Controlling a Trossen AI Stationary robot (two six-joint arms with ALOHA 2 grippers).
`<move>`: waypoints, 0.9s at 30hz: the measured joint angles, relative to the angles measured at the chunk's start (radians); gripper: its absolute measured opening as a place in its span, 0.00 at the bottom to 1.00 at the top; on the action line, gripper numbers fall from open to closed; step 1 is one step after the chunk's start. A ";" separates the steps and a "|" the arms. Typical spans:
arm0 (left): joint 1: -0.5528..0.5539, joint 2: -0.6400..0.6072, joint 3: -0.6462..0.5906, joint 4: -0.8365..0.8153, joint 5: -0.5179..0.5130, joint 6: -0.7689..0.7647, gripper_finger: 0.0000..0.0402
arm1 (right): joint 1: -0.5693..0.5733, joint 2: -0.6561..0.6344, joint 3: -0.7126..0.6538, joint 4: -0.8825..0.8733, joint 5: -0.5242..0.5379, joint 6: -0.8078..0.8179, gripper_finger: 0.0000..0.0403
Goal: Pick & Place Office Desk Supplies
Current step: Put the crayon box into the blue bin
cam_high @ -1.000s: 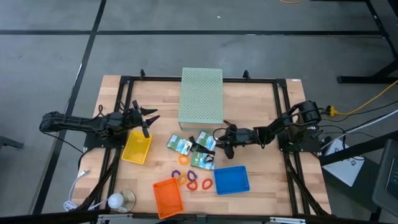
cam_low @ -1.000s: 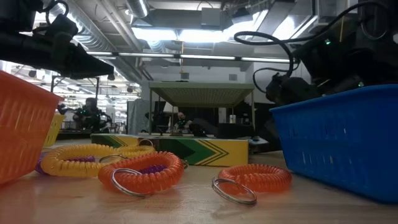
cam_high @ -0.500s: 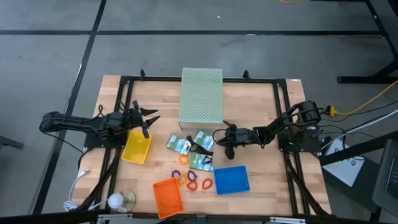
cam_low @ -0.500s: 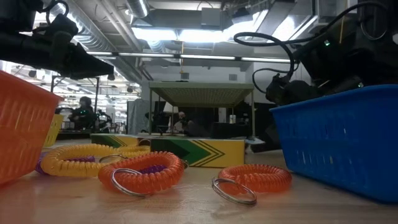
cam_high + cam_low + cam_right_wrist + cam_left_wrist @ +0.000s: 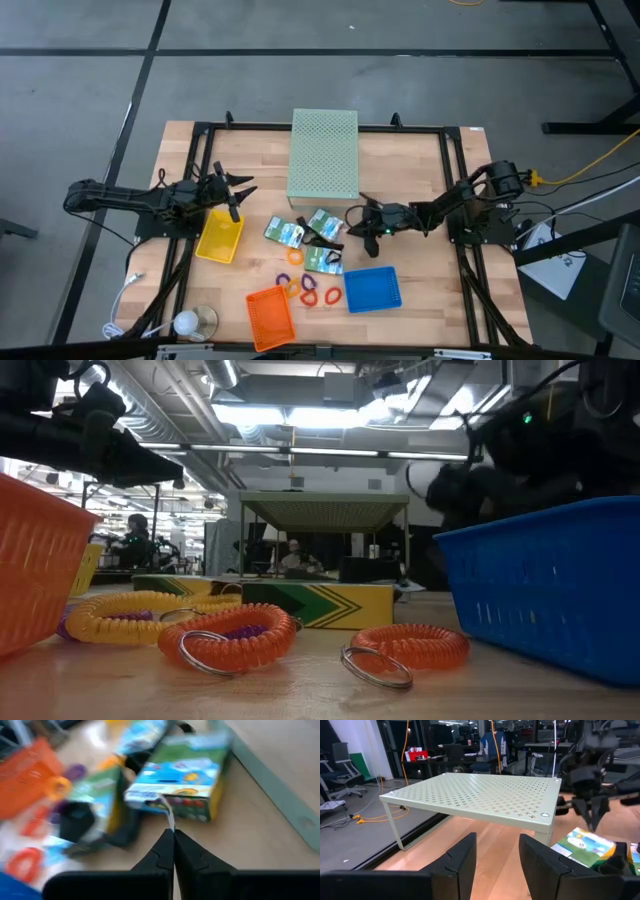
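**High view.** My right gripper (image 5: 352, 222) hangs mid-table, pointing left, fingers pressed together. The printed packet (image 5: 325, 222) lies just to its left, near the front corner of the pale green perforated box (image 5: 323, 153), its long axis slanting from far-left to near-right. Two more packets (image 5: 285, 232) sit further left and nearer, with a black loop-shaped piece (image 5: 322, 241) between them. My left gripper (image 5: 240, 191) waits at the far-left side above the yellow tray (image 5: 220, 237), well apart from the packets. The right arm is clearly the nearer one. The blue tray (image 5: 372, 288) lies near-right of the packets, the orange tray (image 5: 270, 316) near-left.

**Low view.** Orange rings (image 5: 410, 645) and a yellow ring (image 5: 140, 615) lie in the foreground; a packet's edge (image 5: 320, 604) shows behind them. My right arm is a dark mass above the blue tray's wall; its tips are not seen here.

**Left wrist view.** My left fingers (image 5: 462, 860) stand spread, holding nothing. To the right of the box, the right gripper (image 5: 592, 815) hangs tip-down over the packet (image 5: 585, 842).

**Right wrist view.** My right fingertips meet in a point at the packet's (image 5: 182, 780) nearest edge. A thin pale sliver rises from between them; I judge it a pinch on the packet's edge or flap, but I cannot tell for certain.
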 joint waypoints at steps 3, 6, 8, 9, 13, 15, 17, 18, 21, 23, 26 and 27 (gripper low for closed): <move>0.000 0.000 0.000 0.000 0.000 0.000 0.36 | -0.001 -0.072 0.000 -0.001 -0.023 -0.010 0.00; 0.000 0.000 0.000 0.000 0.000 0.002 0.36 | 0.000 -0.148 0.001 -0.002 -0.035 -0.028 0.00; 0.000 0.000 0.000 0.000 0.000 0.002 0.36 | 0.000 -0.195 0.001 -0.010 -0.036 -0.034 0.00; 0.000 0.000 0.000 0.000 0.000 0.000 0.36 | 0.002 -0.220 0.000 -0.020 -0.036 -0.038 0.00; 0.000 0.000 0.000 0.000 0.000 -0.001 0.36 | 0.016 -0.304 0.000 -0.041 -0.035 -0.065 0.00; 0.000 0.000 0.000 0.000 0.000 -0.001 0.36 | 0.027 -0.340 0.000 -0.049 -0.035 -0.077 0.00; 0.000 0.000 0.000 0.000 0.000 -0.004 0.36 | 0.040 -0.372 0.000 -0.049 -0.033 -0.087 0.00; 0.000 0.000 0.000 0.000 0.000 -0.004 0.36 | 0.047 -0.386 0.000 -0.049 -0.031 -0.091 0.00; 0.000 0.000 0.000 0.001 0.001 -0.005 0.36 | 0.068 -0.431 0.000 -0.085 -0.032 -0.107 0.00; 0.000 0.000 0.000 0.001 0.001 -0.005 0.36 | 0.081 -0.463 0.000 -0.125 -0.032 -0.108 0.00; 0.000 0.000 0.000 0.001 0.001 -0.005 0.36 | 0.098 -0.506 0.000 -0.162 -0.061 -0.097 0.00; 0.000 0.000 0.000 0.001 0.001 -0.005 0.36 | 0.104 -0.518 0.000 -0.161 -0.080 -0.089 0.00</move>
